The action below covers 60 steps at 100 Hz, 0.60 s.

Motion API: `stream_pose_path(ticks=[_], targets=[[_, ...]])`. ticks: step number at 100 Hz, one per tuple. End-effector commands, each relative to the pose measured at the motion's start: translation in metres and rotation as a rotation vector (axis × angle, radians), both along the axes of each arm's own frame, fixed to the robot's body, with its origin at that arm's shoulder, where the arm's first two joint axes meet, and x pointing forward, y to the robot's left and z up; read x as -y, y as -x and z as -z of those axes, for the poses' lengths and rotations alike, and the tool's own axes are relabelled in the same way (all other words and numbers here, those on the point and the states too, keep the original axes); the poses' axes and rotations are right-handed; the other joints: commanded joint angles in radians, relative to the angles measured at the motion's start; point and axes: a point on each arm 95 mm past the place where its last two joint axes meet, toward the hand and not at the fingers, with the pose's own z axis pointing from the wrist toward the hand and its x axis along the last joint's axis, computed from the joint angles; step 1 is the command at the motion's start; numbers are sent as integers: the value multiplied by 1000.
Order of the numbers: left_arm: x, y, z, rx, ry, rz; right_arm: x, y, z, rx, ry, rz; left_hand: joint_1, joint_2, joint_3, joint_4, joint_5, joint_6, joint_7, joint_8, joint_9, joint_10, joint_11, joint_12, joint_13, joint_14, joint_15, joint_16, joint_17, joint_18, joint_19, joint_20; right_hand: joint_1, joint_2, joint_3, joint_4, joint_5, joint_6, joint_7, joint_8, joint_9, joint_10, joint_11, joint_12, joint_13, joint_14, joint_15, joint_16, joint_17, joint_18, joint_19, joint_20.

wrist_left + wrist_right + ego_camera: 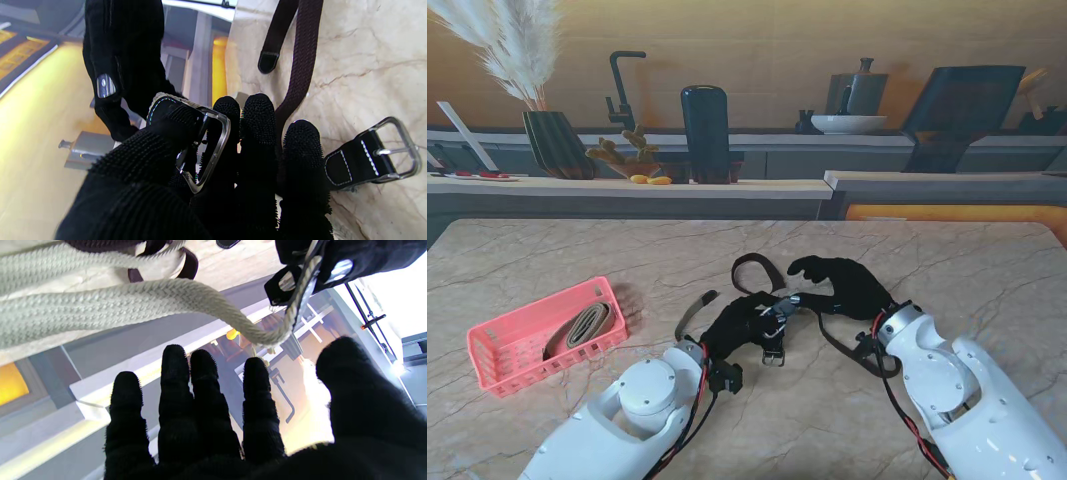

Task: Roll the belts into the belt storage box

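Observation:
My left hand is shut on the silver buckle of a pale braided belt, held just above the table's middle. That belt runs past my right hand, which hovers open with its fingers spread and grips nothing. A dark brown braided belt lies looped on the marble, its buckle flat beside my left fingers. The pink storage box sits at the left with one rolled beige belt inside.
Behind the table's far edge runs a counter with a dark ribbed vase of pampas grass, a black faucet, a dark cylinder and a white bowl. Bare marble lies to the right.

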Motion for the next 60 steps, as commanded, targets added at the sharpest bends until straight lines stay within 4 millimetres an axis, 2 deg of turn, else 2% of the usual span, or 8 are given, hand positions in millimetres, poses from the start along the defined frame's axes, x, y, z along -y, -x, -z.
stream_pose_path(ticks=[1, 13, 25, 34, 46, 60], targets=[[10, 5, -1, -1, 19, -23, -2, 5, -3, 34, 0, 7, 106, 55, 2, 12, -2, -122, 62, 21, -12, -30, -3, 22, -9, -39, -5, 20, -10, -7, -8, 21, -32, 53, -24, 9, -11, 26, -2, -5, -18, 12, 25, -8, -14, 5, 21, 15, 12, -18, 26, 21], [14, 4, -3, 2, 29, -58, 2, 7, -6, 116, 47, 46, 125, 66, -33, 12, -8, -124, 65, 20, -18, -33, -2, 24, -20, -36, -4, 24, -20, -8, -9, 21, -61, 48, -22, 6, 52, 80, 4, -9, 20, 22, 76, -7, 10, 19, 83, 29, 38, -20, 90, 16], [17, 5, -4, 22, 31, -81, 4, 10, -6, 142, 101, 85, 123, 67, -33, 11, -11, -131, 69, 20, -20, -36, -1, 24, -24, -36, -3, 24, -22, -7, -7, 22, -151, 47, 10, -4, 128, 146, -6, -8, 71, 56, 135, 6, 43, 54, 192, 79, 71, -18, 207, 23], [19, 6, -4, 46, 19, -84, 3, 11, -4, 119, 112, 97, 122, 70, -36, 8, -14, -138, 73, 20, -22, -39, -1, 23, -25, -40, -3, 22, -21, -10, -6, 21, -188, 41, 29, -11, 154, 170, -23, -4, 88, 77, 154, 12, 51, 73, 233, 98, 73, -20, 264, 29], [21, 8, -4, 59, 16, -79, 1, 11, -2, 108, 134, 100, 125, 70, -38, 8, -14, -140, 77, 20, -23, -37, 0, 22, -27, -37, -3, 21, -24, -8, -8, 20, -206, 29, 43, -15, 193, 177, -28, 10, 114, 92, 186, 24, 66, 87, 289, 125, 75, -24, 323, 36], [22, 8, -3, 74, 5, -72, -2, 10, -1, 99, 166, 89, 125, 70, -41, 8, -15, -142, 78, 17, -23, -40, 1, 21, -28, -37, -3, 19, -25, -8, -8, 19, -208, 22, 54, -19, 253, 148, 20, 52, 169, 94, 257, 58, 106, 98, 397, 182, 94, -34, 399, 46]])
